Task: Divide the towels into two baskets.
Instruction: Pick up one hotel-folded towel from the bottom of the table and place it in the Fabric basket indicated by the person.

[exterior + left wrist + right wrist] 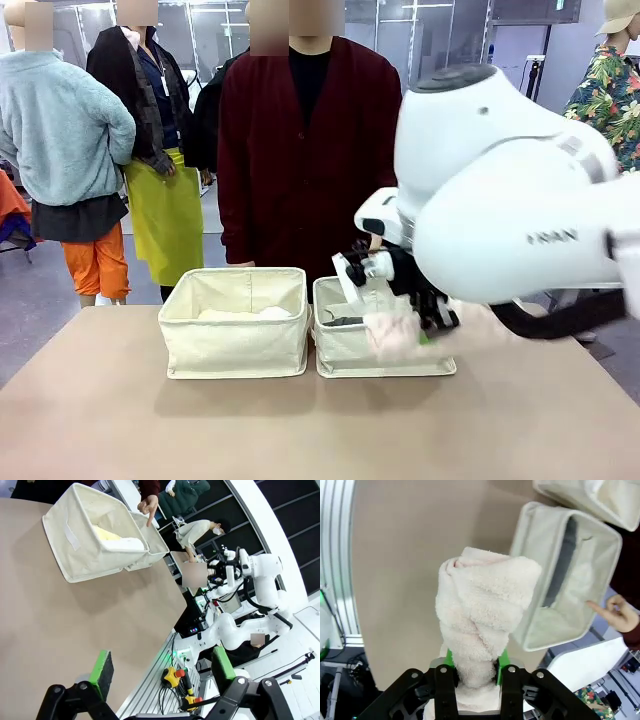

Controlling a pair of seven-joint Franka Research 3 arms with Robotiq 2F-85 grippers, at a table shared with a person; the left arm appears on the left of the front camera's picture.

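Observation:
My right gripper [474, 662] is shut on a cream-pink towel [480, 620] and holds it just above the front rim of the right basket [345, 355]. In the front view the towel [393, 335] hangs from the gripper [425, 325]. A dark grey towel [562, 560] lies inside that basket [540, 630]. The left basket [235, 345] holds a pale yellow towel [107, 532] and a white towel [127, 543]. My left gripper [162, 665] is open with nothing between its pads, high over the table and well away from the baskets.
A person in a dark red cardigan [300, 150] stands behind the baskets. Their hand [149, 506] points a finger down at the right basket's far rim. The tan table [300, 430] is bare in front of the baskets. A metal rail [337, 555] runs along its near edge.

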